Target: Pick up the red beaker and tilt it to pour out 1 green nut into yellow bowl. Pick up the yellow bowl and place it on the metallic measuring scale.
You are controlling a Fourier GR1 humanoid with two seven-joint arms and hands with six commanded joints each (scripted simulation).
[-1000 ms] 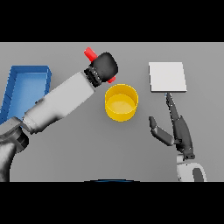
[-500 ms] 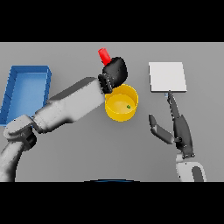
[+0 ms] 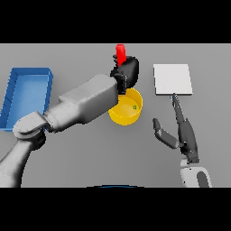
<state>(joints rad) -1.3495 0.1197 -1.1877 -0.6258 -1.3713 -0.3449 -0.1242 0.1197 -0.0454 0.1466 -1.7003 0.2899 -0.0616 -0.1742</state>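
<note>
Left hand point(image 3: 126, 72) was curled tight around the red beaker point(image 3: 120, 53), held just above the far rim of the yellow bowl point(image 3: 127, 107). One green nut point(image 3: 134, 107) sat inside the bowl. Right hand point(image 3: 182, 132) rested with fingers straight, thumb spread, just short of the metallic scale point(image 3: 172, 79).

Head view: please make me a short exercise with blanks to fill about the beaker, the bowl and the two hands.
1. The left hand is curled round the ____ beaker.
2. A small green nut lies inside the ____ bowl.
3. The right hand points its straight fingers toward the white ____.
4. At the table's left edge stands a ____ tray.

Missing words: red; yellow; scale; blue
</note>
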